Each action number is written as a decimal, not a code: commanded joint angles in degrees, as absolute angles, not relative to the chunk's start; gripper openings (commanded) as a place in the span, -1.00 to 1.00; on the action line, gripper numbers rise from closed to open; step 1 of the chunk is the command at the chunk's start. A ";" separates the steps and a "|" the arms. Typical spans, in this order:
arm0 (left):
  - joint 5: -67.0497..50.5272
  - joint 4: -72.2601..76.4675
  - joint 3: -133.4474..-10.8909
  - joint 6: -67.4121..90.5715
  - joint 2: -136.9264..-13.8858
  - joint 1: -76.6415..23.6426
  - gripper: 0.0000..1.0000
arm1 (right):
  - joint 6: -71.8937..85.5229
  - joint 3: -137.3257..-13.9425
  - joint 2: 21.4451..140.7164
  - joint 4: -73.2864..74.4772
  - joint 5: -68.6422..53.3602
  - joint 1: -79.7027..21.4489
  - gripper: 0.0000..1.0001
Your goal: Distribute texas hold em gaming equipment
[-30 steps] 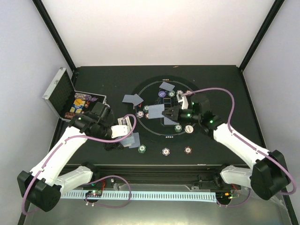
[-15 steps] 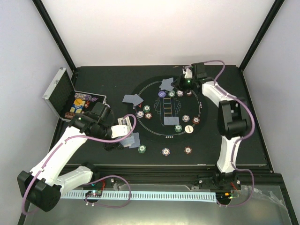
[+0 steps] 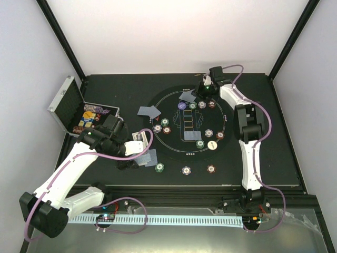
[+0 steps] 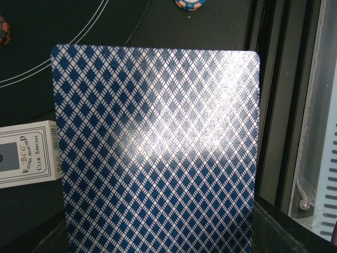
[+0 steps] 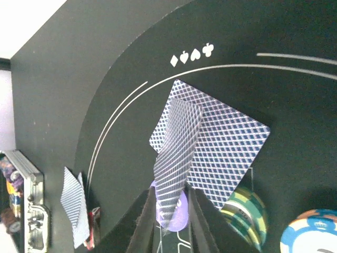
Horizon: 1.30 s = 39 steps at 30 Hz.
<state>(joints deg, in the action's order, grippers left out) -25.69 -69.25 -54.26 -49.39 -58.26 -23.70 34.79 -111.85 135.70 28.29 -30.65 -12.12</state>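
Left tool (image 3: 141, 154): clamped shut on the held card (image 4: 158, 153), low over the table (image 3: 263, 137) just off the near-left rim of the mat (image 3: 172, 141).
Held card: its blue diamond-patterned back faced the wrist camera, filling most of that view and hiding the fingers.
Card box (image 4: 26, 153): lay on the table just on the far side of the held card.
Right tool (image 5: 169, 211): reached to the far side of the mat, its fingers narrow, with the lower end of the bent card (image 5: 176, 153) between them.
Bent card: stood curled, its upper end over the flat card (image 5: 226, 147).
Flat card: lay face down on the mat, just inside the white line by the printed suit marks.
Purple button (image 5: 182, 206): partly hidden behind the bent card's lower end.
Green chip (image 5: 243, 208): sat just beside a corner of the flat card.
Near chips (image 3: 186, 170): three lay in a row on the table, just off the mat's near rim; others were scattered on the mat.
Pair of cards (image 3: 149, 112): lay at the mat's left rim, the red triangle (image 3: 157, 120) just beside them.
Case (image 3: 67, 103): stood open at the table's far left.
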 commanded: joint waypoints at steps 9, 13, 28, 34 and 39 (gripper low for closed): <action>-27.04 -70.66 -56.43 -49.25 -57.89 -23.62 -0.97 | 31.23 -90.61 109.61 26.19 -27.06 -14.05 0.20; -27.62 -70.64 -56.35 -49.07 -57.93 -23.62 -0.97 | 33.41 -73.10 95.44 19.17 -30.23 -20.06 0.34; -27.95 -71.08 -56.61 -49.31 -57.87 -23.64 -0.97 | 59.68 -39.55 68.83 -8.63 -28.20 -50.17 0.67; -28.38 -70.92 -56.43 -49.13 -57.96 -23.64 -0.97 | 61.07 -43.18 74.92 -12.11 -29.55 -54.61 0.53; -28.12 -70.93 -56.72 -49.13 -57.80 -23.62 -0.97 | 61.05 -47.00 80.43 -13.04 -30.52 -57.36 0.51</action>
